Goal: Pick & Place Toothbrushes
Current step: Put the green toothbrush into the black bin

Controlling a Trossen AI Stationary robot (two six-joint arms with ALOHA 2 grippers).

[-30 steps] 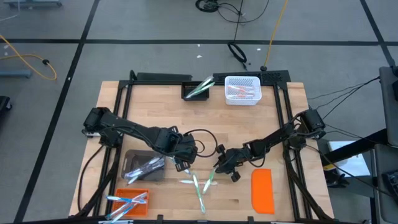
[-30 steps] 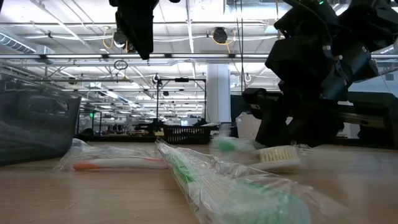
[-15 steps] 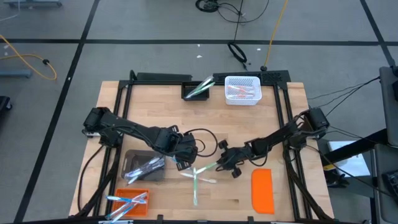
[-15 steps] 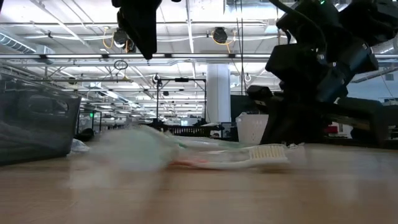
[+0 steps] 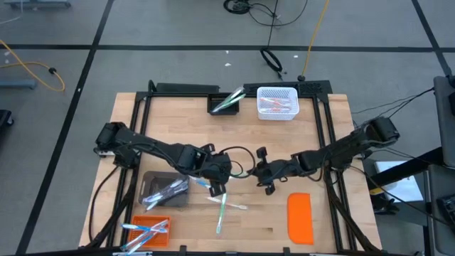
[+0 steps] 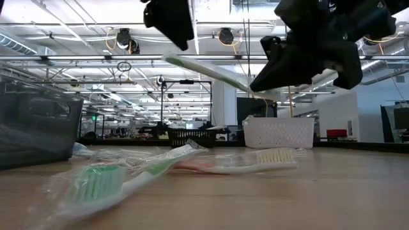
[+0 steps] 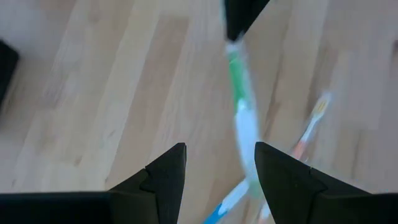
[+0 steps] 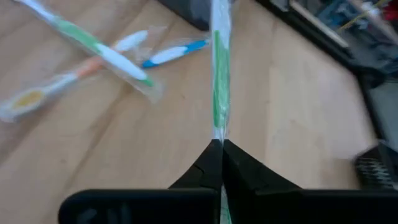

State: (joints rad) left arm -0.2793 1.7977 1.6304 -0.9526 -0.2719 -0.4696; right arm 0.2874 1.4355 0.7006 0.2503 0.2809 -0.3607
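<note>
My right gripper hangs above the middle of the table, shut on a green, plastic-wrapped toothbrush. My left gripper is open beside it, toward the table's left. Its fingers stand near the free end of the held toothbrush without touching it. Three more toothbrushes lie flat on the wood in front: a green one, an orange one and a blue one. My right gripper pinches the green toothbrush between its two fingers at one end. The toothbrush runs straight on from the fingertips toward my left gripper. It is lifted clear of the table and slants a little in the low view, its free end higher.
A grey bin and an orange bin with toothbrushes stand at the near left. A black bin and a white basket stand at the far edge. A flat orange lid lies at the near right.
My right gripper has risen and moved toward the far edge, lifting the green toothbrush clear of the table. The other green toothbrush was swung around on the wood and now lies nearer the left. My left gripper has shifted slightly toward the right.
</note>
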